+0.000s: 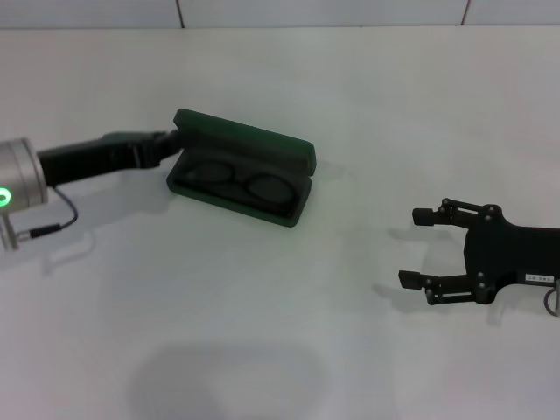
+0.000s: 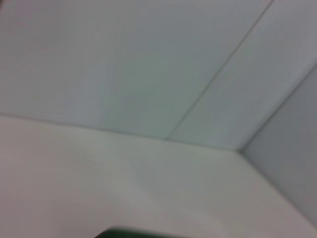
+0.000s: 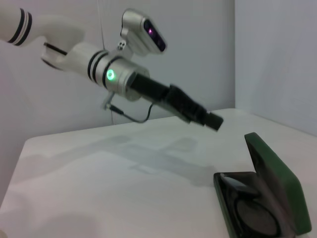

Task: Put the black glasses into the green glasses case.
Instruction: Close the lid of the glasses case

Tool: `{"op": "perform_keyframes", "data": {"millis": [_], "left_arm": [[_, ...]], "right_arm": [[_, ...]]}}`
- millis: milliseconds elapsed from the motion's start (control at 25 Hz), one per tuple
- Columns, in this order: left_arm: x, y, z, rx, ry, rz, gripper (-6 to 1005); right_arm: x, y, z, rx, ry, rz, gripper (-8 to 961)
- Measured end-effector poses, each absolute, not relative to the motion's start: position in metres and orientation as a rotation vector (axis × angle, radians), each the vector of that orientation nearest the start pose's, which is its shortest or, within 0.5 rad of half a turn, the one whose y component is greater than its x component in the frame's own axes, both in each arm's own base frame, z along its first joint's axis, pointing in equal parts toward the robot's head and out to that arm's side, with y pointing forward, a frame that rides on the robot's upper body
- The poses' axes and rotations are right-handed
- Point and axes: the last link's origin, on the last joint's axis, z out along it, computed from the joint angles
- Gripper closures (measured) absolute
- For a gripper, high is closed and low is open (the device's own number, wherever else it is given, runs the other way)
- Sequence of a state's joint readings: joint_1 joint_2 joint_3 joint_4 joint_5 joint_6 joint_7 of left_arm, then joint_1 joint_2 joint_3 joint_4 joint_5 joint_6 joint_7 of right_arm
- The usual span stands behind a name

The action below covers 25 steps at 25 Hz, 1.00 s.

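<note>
The green glasses case (image 1: 249, 142) lies open on the white table, its lid standing up at the back. The black glasses (image 1: 238, 182) lie folded inside its lower half. My left gripper (image 1: 169, 140) is at the left end of the lid, fingers together, holding nothing that I can see. In the right wrist view the left gripper (image 3: 214, 120) hangs just above and beside the case (image 3: 277, 183), with the glasses (image 3: 252, 214) in it. My right gripper (image 1: 413, 247) is open and empty, well to the right of the case.
The white table (image 1: 262, 332) spreads all around the case. A pale wall (image 1: 315, 10) runs along its back edge. A thin cable (image 1: 52, 226) hangs from the left wrist. The left wrist view shows only wall, table and a green sliver of the case (image 2: 124, 233).
</note>
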State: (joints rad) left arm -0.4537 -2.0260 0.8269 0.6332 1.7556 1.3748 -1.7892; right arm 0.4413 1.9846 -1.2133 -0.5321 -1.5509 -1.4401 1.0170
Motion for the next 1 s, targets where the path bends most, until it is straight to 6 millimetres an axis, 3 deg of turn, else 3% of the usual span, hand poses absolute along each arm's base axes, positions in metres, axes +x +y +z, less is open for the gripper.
{"op": "perform_keyframes", "data": {"millis": [160, 320, 520, 720, 800, 1000], "left_arm": [[-0.259, 0.356, 0.027, -2.398, -1.182, -0.854, 1000], [-0.237, 0.385, 0.029, -2.311, -1.199, -0.730, 1000], [-0.214, 0.411, 0.004, -2.183, -1.215, -0.617, 999], [-0.199, 0.420, -0.028, -2.063, -1.136, -0.567, 1000], [-0.196, 0.419, -0.043, -2.044, -1.097, -0.541, 1000], [-0.207, 0.417, -0.058, -2.044, -1.115, -0.479, 999]], "right_arm": [[0.270, 0.309, -0.027, -2.804, 0.216, 0.663, 68], [0.269, 0.312, -0.030, -2.796, 0.220, 0.650, 70], [0.269, 0.312, -0.031, -2.791, 0.226, 0.650, 71], [0.270, 0.314, -0.031, -2.783, 0.227, 0.638, 72], [0.269, 0.314, -0.031, -2.783, 0.225, 0.638, 71], [0.269, 0.315, -0.031, -2.783, 0.224, 0.638, 70]]}}
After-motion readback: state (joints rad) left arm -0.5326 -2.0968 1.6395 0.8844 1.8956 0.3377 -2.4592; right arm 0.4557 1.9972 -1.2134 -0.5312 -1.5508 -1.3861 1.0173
